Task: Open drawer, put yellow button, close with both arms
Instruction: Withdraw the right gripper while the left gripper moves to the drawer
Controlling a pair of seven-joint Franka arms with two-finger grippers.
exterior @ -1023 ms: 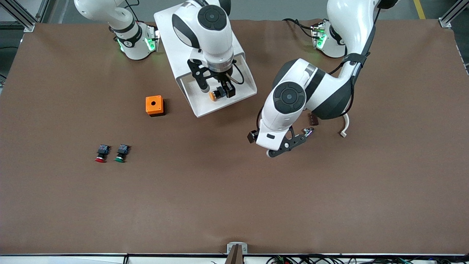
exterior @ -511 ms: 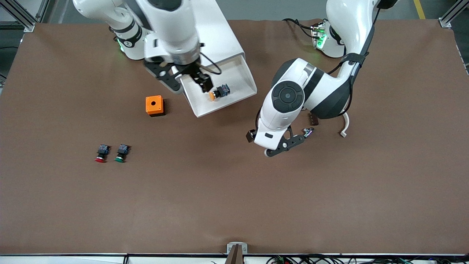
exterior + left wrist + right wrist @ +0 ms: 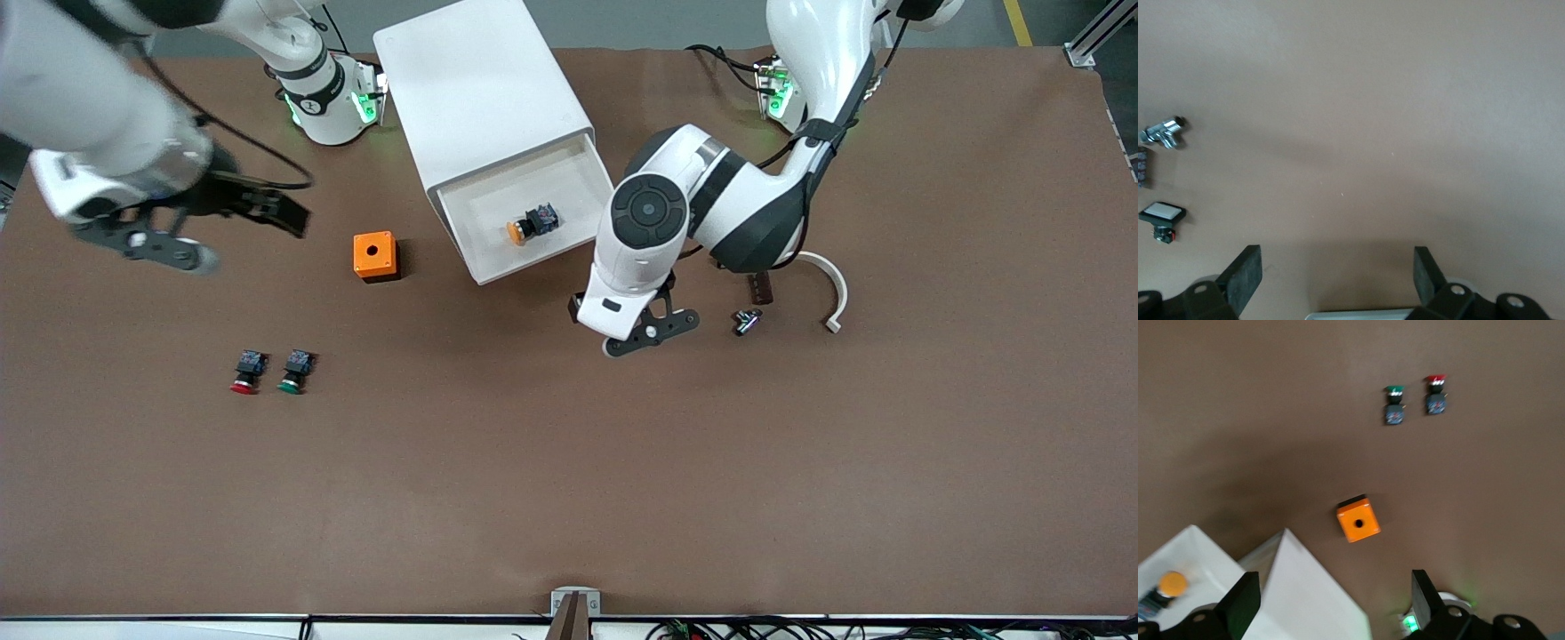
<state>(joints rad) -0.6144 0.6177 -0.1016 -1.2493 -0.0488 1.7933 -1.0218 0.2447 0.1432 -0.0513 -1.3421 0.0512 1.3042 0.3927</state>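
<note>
A: Looking at the drawer (image 3: 569, 182), I see it pulled out of the white cabinet (image 3: 480, 89), and the yellow button (image 3: 531, 222) lies inside it on its side, cap toward the orange box (image 3: 374, 256).

B: And my grippers?

A: The right gripper (image 3: 222, 227) hangs over the table (image 3: 569, 462) toward the right arm's end, well apart from the drawer. Its fingers (image 3: 1241, 603) stand spread wide with nothing between them. In the right wrist view the orange box sits below the gap of the jaws, the button shows off to one side in the drawer, and the green-capped button (image 3: 1394, 403) and red-capped button (image 3: 1435, 393) lie side by side past the box.

B: The left one?

A: The left gripper (image 3: 627, 324) hovers over bare table just beside the drawer's front corner. I see its fingers (image 3: 1245, 277) wide apart too, gripping nothing. A small chrome fitting (image 3: 1163, 130) lies off to one side of its jaws.
</note>
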